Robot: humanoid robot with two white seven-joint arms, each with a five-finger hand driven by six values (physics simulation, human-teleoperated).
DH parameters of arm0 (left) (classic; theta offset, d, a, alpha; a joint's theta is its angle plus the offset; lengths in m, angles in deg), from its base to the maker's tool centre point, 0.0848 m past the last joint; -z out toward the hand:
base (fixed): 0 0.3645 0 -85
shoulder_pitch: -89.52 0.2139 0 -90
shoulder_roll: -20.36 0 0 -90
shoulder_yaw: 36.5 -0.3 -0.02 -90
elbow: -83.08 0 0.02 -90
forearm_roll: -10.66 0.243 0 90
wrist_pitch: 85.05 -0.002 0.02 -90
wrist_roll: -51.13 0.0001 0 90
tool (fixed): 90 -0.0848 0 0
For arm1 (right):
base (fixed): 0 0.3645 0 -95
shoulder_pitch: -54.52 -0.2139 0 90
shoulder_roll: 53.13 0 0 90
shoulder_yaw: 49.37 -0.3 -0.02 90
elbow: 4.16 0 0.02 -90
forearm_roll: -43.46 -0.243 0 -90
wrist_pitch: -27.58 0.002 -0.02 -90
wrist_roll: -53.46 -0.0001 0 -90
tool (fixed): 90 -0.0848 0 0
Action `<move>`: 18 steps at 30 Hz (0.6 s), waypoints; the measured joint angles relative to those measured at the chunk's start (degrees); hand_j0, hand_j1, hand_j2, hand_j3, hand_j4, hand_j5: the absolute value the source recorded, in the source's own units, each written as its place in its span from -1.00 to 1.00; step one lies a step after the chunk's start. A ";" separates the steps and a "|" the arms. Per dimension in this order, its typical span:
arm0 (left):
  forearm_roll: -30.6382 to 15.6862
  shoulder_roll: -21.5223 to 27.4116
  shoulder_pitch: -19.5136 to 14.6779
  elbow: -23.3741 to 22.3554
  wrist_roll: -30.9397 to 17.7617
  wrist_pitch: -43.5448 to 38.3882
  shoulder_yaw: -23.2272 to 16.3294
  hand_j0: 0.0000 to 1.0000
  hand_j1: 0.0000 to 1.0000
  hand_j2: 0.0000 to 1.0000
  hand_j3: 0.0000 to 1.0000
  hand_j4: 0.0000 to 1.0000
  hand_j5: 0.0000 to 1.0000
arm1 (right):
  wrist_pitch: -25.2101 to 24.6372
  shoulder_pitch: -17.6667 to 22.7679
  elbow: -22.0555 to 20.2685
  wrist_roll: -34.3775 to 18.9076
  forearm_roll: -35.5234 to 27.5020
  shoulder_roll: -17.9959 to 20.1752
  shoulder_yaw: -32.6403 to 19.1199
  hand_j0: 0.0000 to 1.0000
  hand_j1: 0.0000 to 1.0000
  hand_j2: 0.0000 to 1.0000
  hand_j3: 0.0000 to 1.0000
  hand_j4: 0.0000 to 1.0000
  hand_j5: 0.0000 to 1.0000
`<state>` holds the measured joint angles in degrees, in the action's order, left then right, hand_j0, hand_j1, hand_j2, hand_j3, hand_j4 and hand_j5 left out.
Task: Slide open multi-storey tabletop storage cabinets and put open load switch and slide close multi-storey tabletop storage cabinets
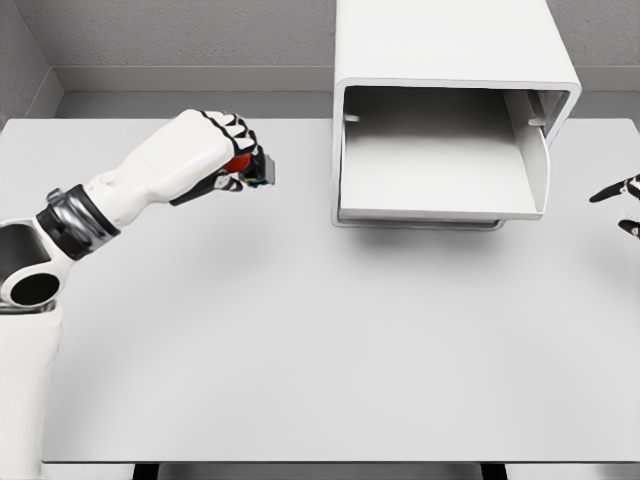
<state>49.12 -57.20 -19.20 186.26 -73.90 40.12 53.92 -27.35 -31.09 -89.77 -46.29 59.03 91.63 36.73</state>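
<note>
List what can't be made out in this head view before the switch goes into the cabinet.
- Load switch, head view: the left hand wraps it, so only a red and dark sliver shows; shape and lever position unreadable.
- Right hand, head view: cut off by the right edge; only dark fingertips show, nothing visibly held.
- Storage cabinet, head view: top cropped by the upper edge; number of storeys unknown. Only the open drawer shows.

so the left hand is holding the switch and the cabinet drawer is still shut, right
Not quite. The head view shows the drawer of the cabinet already slid open and holding nothing. The rest is right: the left hand is holding the switch, off to the cabinet's left.
</note>
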 measured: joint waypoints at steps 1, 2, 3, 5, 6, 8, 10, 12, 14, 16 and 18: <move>-0.01 -0.19 -0.18 0.01 0.00 0.00 -0.20 -0.31 -0.31 -0.31 -0.31 -0.31 -0.31 | 0.00 0.26 -0.27 0.01 0.34 -0.05 0.04 0.32 0.32 0.32 0.32 0.32 0.32; 0.00 -0.46 -0.26 0.02 0.00 0.00 -0.44 -0.31 -0.31 -0.31 -0.31 -0.31 -0.31 | 0.00 1.06 -0.60 0.06 0.73 -0.11 0.07 0.32 0.32 0.32 0.32 0.32 0.32; 0.00 -0.73 -0.53 0.02 0.00 0.00 -0.64 -0.31 -0.31 -0.31 -0.31 -0.31 -0.31 | 0.00 1.93 -1.05 0.13 1.11 -0.15 0.09 0.32 0.32 0.32 0.32 0.32 0.32; 0.00 -1.13 -0.70 0.02 -0.01 0.00 -1.03 -0.31 -0.31 -0.31 -0.31 -0.31 -0.31 | 0.00 2.55 -2.01 0.21 1.89 -0.25 0.11 0.32 0.32 0.32 0.32 0.32 0.32; 0.01 -1.49 -0.97 0.01 -0.01 0.00 -1.16 -0.31 -0.31 -0.31 -0.31 -0.31 -0.31 | 0.00 3.16 -2.53 0.24 2.31 -0.31 0.12 0.32 0.32 0.32 0.32 0.32 0.32; 0.02 -2.01 -1.06 0.01 -0.01 0.00 -1.47 -0.31 -0.31 -0.31 -0.31 -0.31 -0.31 | -0.01 3.17 -3.21 0.28 2.94 -0.40 0.13 0.32 0.32 0.32 0.32 0.32 0.32; 0.03 -2.65 -1.41 0.01 -0.01 0.01 -1.69 -0.31 -0.31 -0.31 -0.31 -0.31 -0.31 | -0.01 3.60 -3.54 0.34 3.62 -0.48 0.17 0.32 0.32 0.32 0.32 0.32 0.32; 0.04 -3.22 -1.76 0.00 0.00 0.00 -1.88 -0.31 -0.31 -0.31 -0.31 -0.31 -0.31 | -0.01 4.04 -3.70 0.42 4.23 -0.55 0.22 0.32 0.32 0.32 0.32 0.32 0.32; 0.05 -3.75 -1.76 0.00 -0.01 0.01 -2.08 -0.30 -0.30 -0.30 -0.30 -0.30 -0.30 | -0.01 5.01 -3.74 0.48 5.20 -0.92 0.25 0.33 0.33 0.33 0.33 0.33 0.33; 0.06 -4.27 -1.85 0.00 -0.01 0.01 -2.22 -0.29 -0.29 -0.29 -0.29 -0.29 -0.29 | -0.01 5.54 -3.75 0.53 6.22 -1.51 0.25 0.33 0.33 0.33 0.33 0.33 0.33; 0.06 -4.86 -2.20 0.01 -0.01 0.01 -2.37 -0.29 -0.29 -0.29 -0.29 -0.29 -0.29 | -0.01 6.42 -3.75 0.55 6.88 -2.30 0.25 0.33 0.33 0.33 0.33 0.33 0.33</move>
<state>49.18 -62.05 -21.40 186.27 -73.91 40.13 51.55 -27.36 -24.67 -93.52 -45.73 65.90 89.33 36.97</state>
